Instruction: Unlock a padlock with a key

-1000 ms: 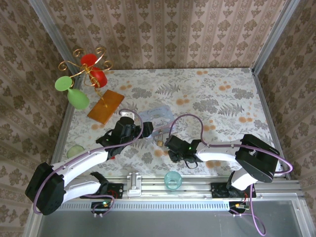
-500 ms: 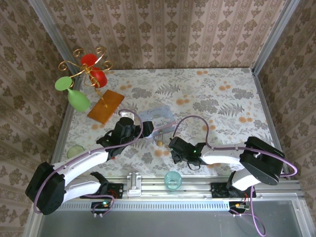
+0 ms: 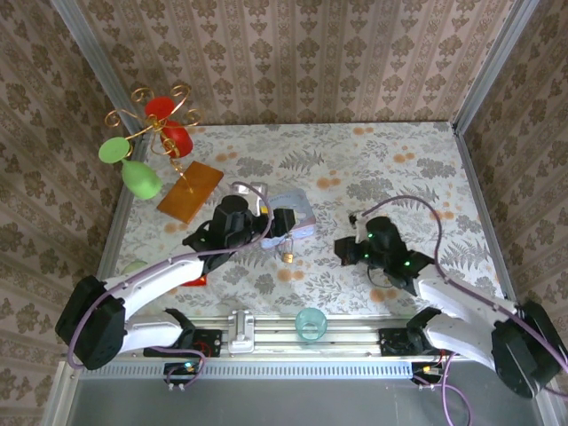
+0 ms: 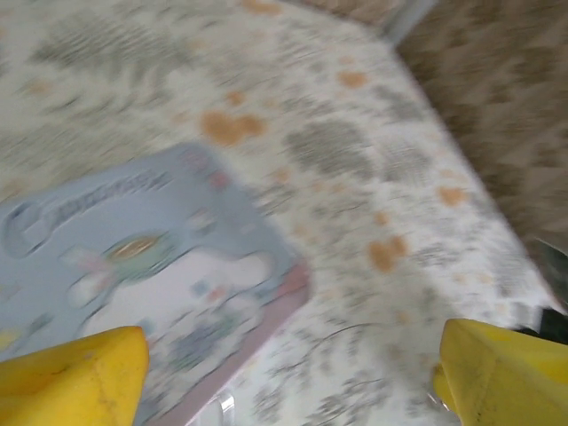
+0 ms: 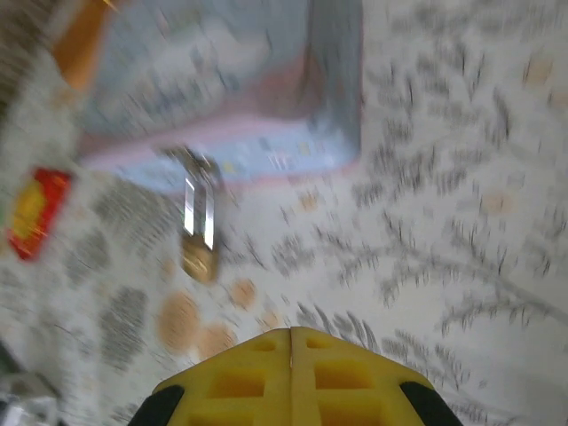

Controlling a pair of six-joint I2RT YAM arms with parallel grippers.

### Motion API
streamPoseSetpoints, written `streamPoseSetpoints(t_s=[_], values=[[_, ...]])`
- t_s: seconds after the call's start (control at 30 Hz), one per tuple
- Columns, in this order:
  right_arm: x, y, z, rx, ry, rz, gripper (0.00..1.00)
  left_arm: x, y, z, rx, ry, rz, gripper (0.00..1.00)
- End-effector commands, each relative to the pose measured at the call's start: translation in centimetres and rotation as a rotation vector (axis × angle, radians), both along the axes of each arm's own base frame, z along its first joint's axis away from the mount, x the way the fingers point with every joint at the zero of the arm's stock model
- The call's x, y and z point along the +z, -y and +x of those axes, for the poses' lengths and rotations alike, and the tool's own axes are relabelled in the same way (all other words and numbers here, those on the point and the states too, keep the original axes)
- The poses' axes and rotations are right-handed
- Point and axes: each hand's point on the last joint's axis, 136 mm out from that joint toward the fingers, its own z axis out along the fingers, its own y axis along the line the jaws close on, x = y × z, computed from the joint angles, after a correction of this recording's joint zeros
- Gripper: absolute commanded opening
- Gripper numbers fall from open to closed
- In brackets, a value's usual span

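The right gripper's [image 5: 291, 335] two yellow pads were pressed flat together, with only a thin seam between them, at the bottom centre of the right wrist view. Past their tips, up and to the left, lay the padlock [image 5: 199, 241]. It was badly blurred, a brass body with silvery streaks above it. It sat on the floral table [image 5: 461, 222], just below the near wall of the pale blue tin [image 5: 222, 80]. A red-and-yellow packet [image 5: 31, 211] lay at the left edge of that frame.

The left gripper [image 4: 288, 377] had its jaws spread wide, one yellow finger [image 4: 75, 377] in the lower left corner of the left wrist view and the other in the lower right. Nothing was between them. Beneath the gap were the cartoon-printed lid of the tin [image 4: 133, 266] on the left and bare patterned table [image 4: 382, 177] on the right.

From the top camera, the padlock [image 3: 287, 256] sat a little below the centre of the frame, just under the tin [image 3: 299, 213]. The left gripper [image 3: 282, 222] hung over the tin's left part. The right gripper [image 3: 347, 251] was to the right of the padlock and apart from it. Farther out:

- An orange-brown board [image 3: 189, 192] lay in the upper left.
- A gilt wire stand [image 3: 158, 124] with red and green cups stood beside the board.
- A teal cup [image 3: 311, 323] sat at the bottom centre, by the rail.
- The packet [image 3: 197, 280] showed as a red sliver under the left arm.
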Motion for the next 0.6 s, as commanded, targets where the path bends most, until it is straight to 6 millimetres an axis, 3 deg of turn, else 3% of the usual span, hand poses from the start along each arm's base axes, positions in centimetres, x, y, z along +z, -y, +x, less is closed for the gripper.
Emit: streamPoseSetpoints(t_s=[0.0, 0.13, 0.23, 0.4, 0.57], values=[[4.2, -1.8, -1.6, 0.224, 0.103, 0.124, 0.03, 5.0, 3.5, -2.0, -0.228, 0.144, -0.101, 0.81], [8.1, -2.2, -2.0, 0.323, 0.182, 0.267, 0.02, 5.4, 5.5, -3.5, -0.349, 0.16, -0.081, 0.76], [9.8, -2.8, -2.1, 0.371, 0.211, 0.328, 0.02, 5.5, 6.6, -4.3, -0.421, 0.16, -0.09, 0.72], [11.3, -3.7, -2.9, 0.46, 0.225, 0.379, 0.0, 4.8, 7.5, -5.0, -0.49, 0.127, -0.11, 0.65], [11.5, -3.7, -3.1, 0.475, 0.225, 0.379, 0.0, 5.0, 7.9, -6.0, -0.543, 0.114, -0.184, 0.57]])
